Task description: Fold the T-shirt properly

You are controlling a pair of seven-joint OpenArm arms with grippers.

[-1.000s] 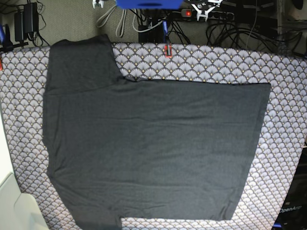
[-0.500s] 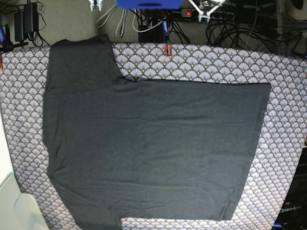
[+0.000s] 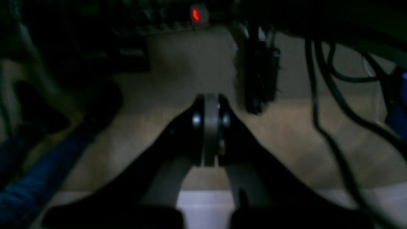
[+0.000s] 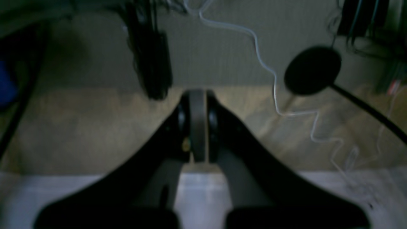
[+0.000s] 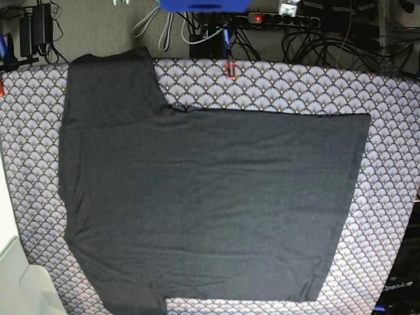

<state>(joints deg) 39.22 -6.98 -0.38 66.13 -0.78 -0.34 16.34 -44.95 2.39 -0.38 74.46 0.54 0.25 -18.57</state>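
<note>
While the scallop-print tablecloth [image 5: 394, 131] covers the whole surface, the T-shirt [image 5: 210, 203] lies flat across its middle, reaching from the near edge almost to the far edge, with one sleeve spread toward the far left corner. Beyond the far edge, cables [image 5: 328, 39] and a power strip [image 5: 275, 18] with a red light lie on the floor. Both arms are drawn back past the far edge, clear of the cloth. The left gripper [image 3: 210, 127] has its jaws pressed together on nothing, and the right gripper [image 4: 197, 124] is likewise closed and empty above the floor.
</note>
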